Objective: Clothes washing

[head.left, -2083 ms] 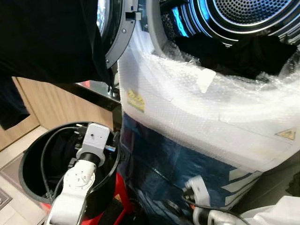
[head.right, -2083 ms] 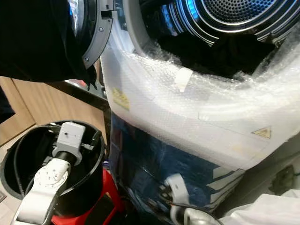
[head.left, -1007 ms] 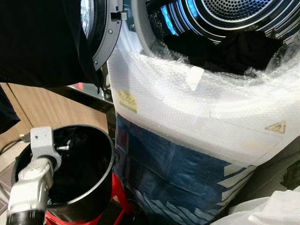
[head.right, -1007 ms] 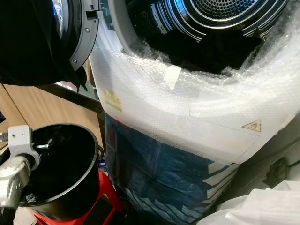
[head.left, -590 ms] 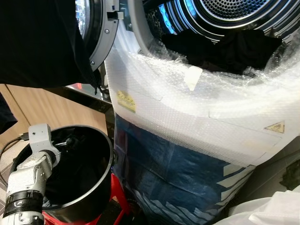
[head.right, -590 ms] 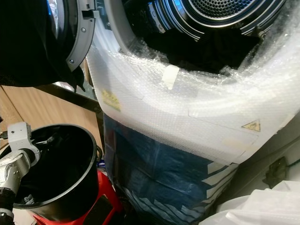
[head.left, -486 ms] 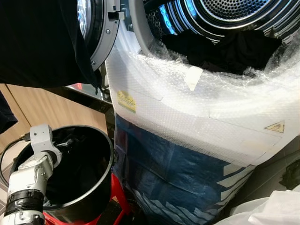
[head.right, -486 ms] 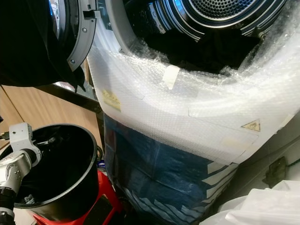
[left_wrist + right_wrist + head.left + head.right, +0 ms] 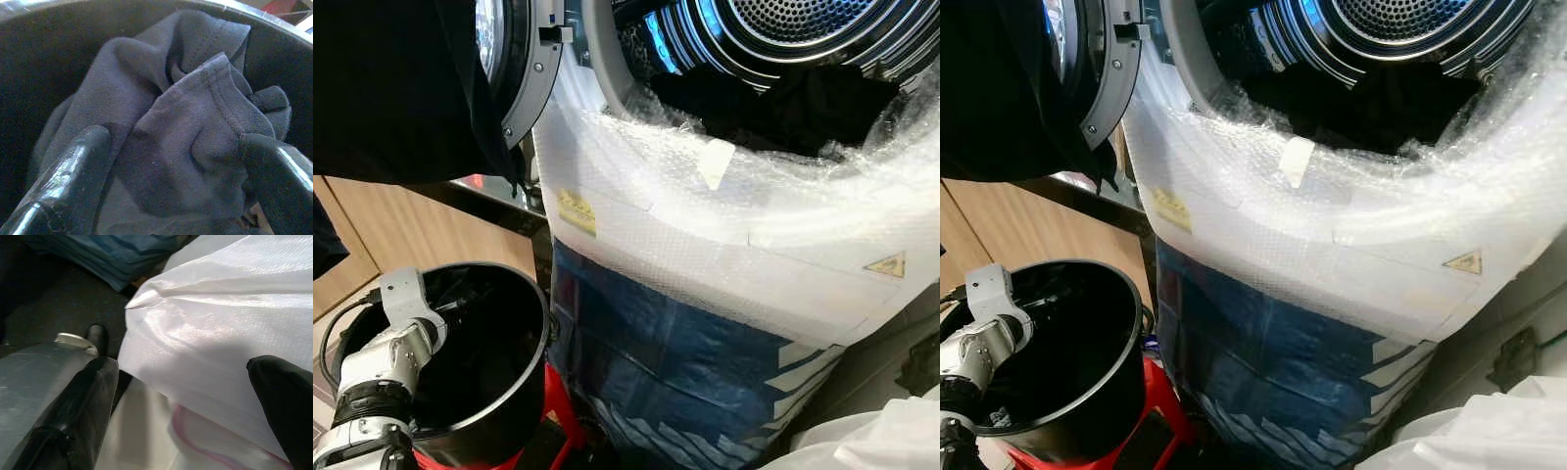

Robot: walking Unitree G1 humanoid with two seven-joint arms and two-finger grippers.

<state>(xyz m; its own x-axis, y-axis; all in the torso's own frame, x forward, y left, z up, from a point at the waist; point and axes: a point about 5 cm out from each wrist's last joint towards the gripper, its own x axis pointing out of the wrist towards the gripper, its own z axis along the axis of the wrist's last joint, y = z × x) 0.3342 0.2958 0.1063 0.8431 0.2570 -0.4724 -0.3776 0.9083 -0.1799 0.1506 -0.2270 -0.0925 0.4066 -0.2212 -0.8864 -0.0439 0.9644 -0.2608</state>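
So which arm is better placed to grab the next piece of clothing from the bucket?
Left. Its claw is open inside the black bucket, one finger on each side of the dark cloth. The right claw is down beside a white plastic sheet, away from the bucket.

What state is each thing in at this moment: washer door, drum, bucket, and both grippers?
washer door: swung open, dark garment draped over it.
drum: lit blue, dark clothes piled at its mouth.
black bucket: upright, holding a dark garment.
left gripper: open, fingers either side of that garment.
right gripper: open, by white plastic sheeting.
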